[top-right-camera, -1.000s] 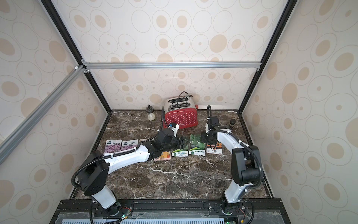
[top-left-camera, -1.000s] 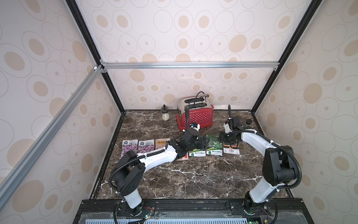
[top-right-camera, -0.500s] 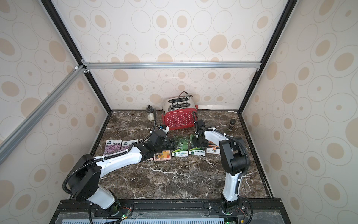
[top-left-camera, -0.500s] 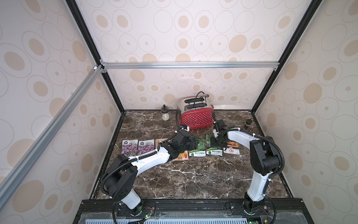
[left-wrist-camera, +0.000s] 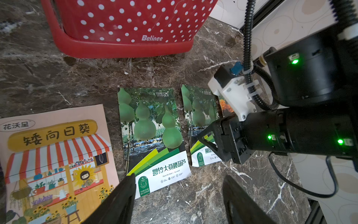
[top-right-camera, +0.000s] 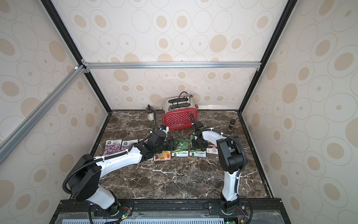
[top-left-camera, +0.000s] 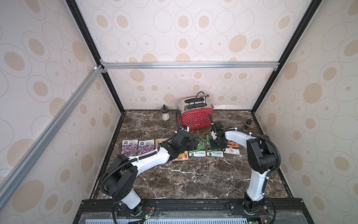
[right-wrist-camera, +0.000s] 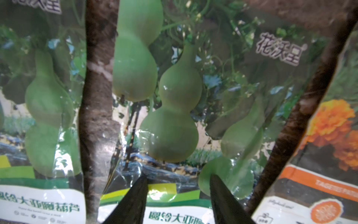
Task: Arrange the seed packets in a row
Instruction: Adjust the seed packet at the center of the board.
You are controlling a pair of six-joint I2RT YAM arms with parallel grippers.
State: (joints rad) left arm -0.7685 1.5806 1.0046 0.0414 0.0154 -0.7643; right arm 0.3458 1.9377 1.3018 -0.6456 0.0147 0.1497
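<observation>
1. The seed packets lie flat on the dark marble worktop, side by side in front of the red toaster. Two purple-flower packets sit at one end. Then come two shop-drawing packets, the first gourd packet and the second gourd packet. The orange-flower packet closes the far end.
2. The left gripper hovers high by a near corner of the first gourd packet, its fingers spread wide and empty.
3. The right gripper is down over the second gourd packet. Its fingers are parted with nothing pinched between them (whether the tips actually press the film, I cannot tell).
4. These look feather-light and thin. The glossy film shows glare and crinkles in the right wrist view, so expect them to flop and bend rather than hold stiff.
5. Glossy film on polished stone looks slippery: a small push will likely send a packet skating.
6. No edge stands up to pinch. The best hold is probably a corner or the sealed white band: press down and drag, or tease up a lip first.
7. The gaps are narrow, so a nudged packet could carry its neighbour along.
</observation>
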